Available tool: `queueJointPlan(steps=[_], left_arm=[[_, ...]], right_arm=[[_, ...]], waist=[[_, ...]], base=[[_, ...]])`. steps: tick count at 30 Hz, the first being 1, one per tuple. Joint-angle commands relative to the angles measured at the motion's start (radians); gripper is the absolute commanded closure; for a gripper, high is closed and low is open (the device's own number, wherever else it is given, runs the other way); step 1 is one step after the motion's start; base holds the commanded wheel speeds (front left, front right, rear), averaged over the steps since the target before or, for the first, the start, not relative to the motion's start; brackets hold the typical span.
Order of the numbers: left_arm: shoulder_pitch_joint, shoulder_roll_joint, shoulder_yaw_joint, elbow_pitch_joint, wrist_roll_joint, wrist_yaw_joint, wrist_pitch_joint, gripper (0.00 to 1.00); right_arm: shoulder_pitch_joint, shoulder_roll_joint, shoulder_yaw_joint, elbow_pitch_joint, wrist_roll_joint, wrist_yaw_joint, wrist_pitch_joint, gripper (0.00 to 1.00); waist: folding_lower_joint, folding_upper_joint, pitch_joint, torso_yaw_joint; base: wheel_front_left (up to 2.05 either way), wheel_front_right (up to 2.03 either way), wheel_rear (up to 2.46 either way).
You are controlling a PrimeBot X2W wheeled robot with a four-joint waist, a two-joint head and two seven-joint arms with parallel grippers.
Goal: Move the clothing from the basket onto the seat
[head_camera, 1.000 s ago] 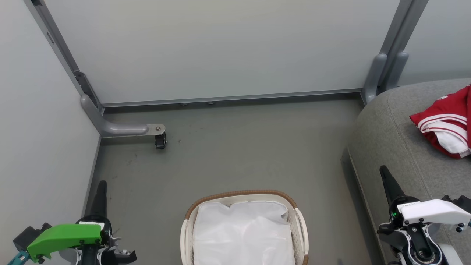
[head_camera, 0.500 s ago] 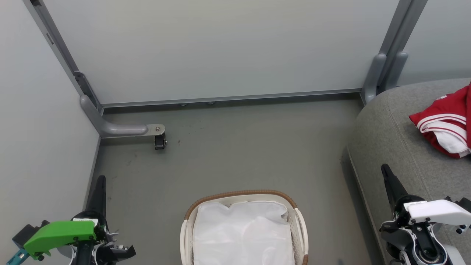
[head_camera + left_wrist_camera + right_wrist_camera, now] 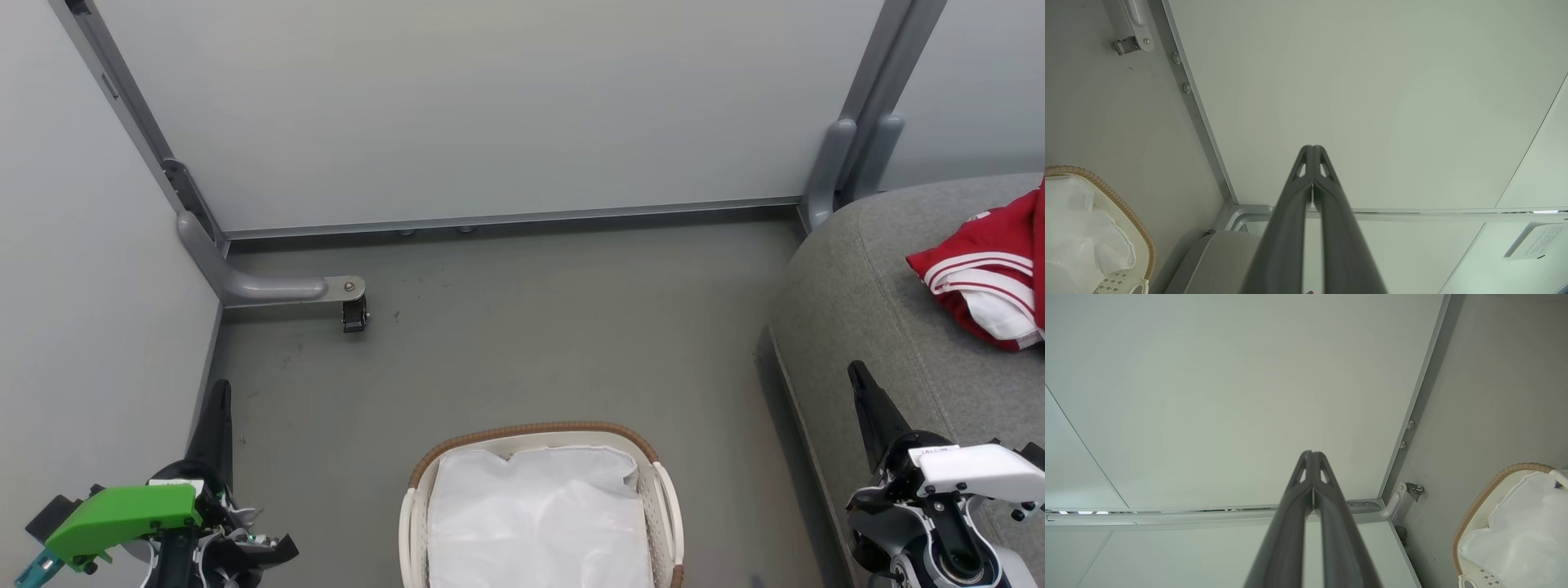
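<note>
The clothing (image 3: pixel 984 273) lay bunched on the seat (image 3: pixel 882 327) and the basket (image 3: pixel 535 430) showed just its white liner (image 3: pixel 539 523), so, the move seemingly done, the left gripper (image 3: pixel 220 390) and right gripper (image 3: pixel 858 374) hung empty either side of it, each with 2 fingers pressed together.

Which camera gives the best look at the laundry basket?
The head view: the basket sits bottom centre, showing brown rim, both sides and white lining. Each wrist view catches one curved stretch of rim and some lining at a lower corner.
</note>
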Motion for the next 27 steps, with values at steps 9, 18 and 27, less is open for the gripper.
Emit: queueJointPlan(steps=[9, 18, 27], left_arm=[[-0.011, 0.007, 0.003, -0.002, -0.003, -0.004, 0.005, 1.0], [-0.011, 0.007, 0.003, -0.002, -0.003, -0.004, 0.005, 1.0], [-0.011, 0.007, 0.003, -0.002, -0.003, -0.004, 0.005, 1.0]], right_arm=[[0.011, -0.006, -0.003, -0.004, 0.003, -0.001, 0.002, 1.0], [0.011, -0.006, -0.003, -0.004, 0.003, -0.001, 0.002, 1.0], [0.011, -0.006, -0.003, -0.004, 0.003, -0.001, 0.002, 1.0]], waist=[[0.0, -0.0001, 0.0, 0.0], [0.0, -0.0001, 0.0, 0.0], [0.0, -0.0001, 0.0, 0.0]], base=[[0.0, 0.0, 0.0], [0.0, 0.0, 0.0], [0.0, 0.0, 0.0]])
